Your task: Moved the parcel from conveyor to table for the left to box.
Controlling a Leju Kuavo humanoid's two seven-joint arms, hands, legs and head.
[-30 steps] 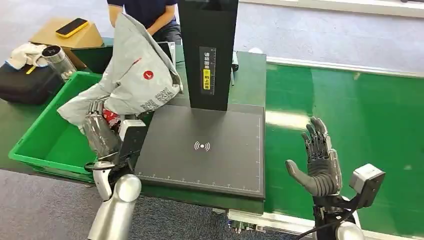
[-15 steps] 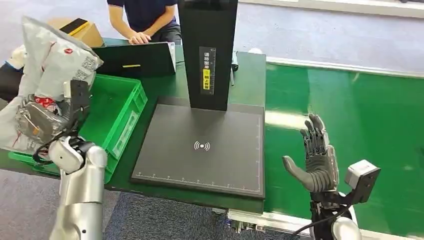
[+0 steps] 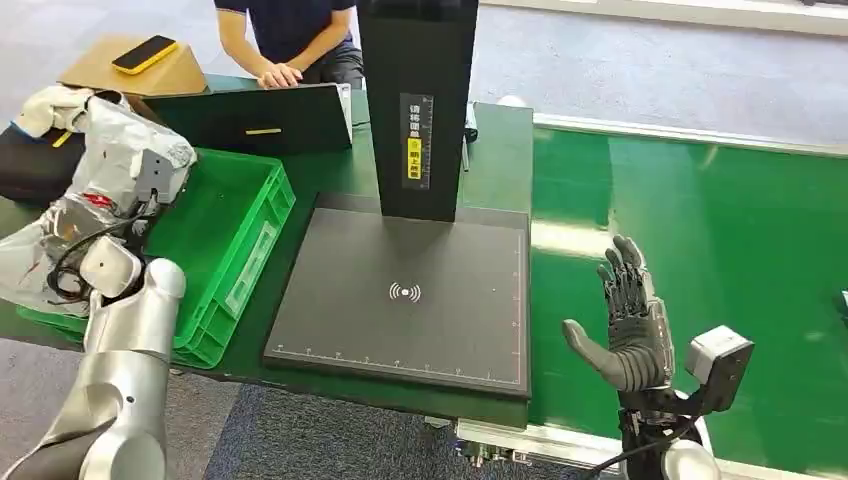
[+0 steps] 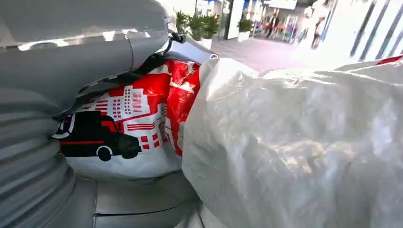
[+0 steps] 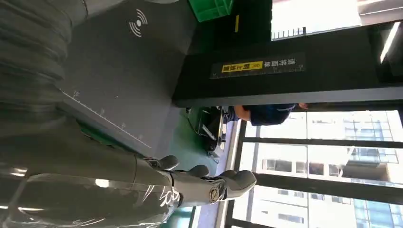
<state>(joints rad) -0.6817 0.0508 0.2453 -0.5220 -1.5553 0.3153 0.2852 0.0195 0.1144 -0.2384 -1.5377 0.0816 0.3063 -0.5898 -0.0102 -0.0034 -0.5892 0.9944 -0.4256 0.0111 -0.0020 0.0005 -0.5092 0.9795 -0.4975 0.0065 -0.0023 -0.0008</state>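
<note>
The grey plastic parcel (image 3: 112,165) with red print hangs crumpled over the left end of the green crate (image 3: 235,215). My left hand (image 3: 72,228) grips it from below and is mostly wrapped in the bag. The left wrist view shows the parcel (image 4: 294,142) up close, pressed against the hand's grey thumb (image 4: 81,52). My right hand (image 3: 630,320) is raised over the green conveyor (image 3: 720,220), fingers spread and holding nothing; its fingers (image 5: 204,183) also appear in the right wrist view.
A black scanner plate (image 3: 410,290) with a black tower (image 3: 417,100) lies between crate and conveyor. Behind the crate are a laptop (image 3: 250,118) and a seated person (image 3: 290,30). A cardboard box with a yellow phone (image 3: 130,65) and a black bag (image 3: 35,165) stand at far left.
My left arm swung the parcel leftward from beside the scanner plate to over the crate's left end and lowered it. My right hand stayed almost still.
</note>
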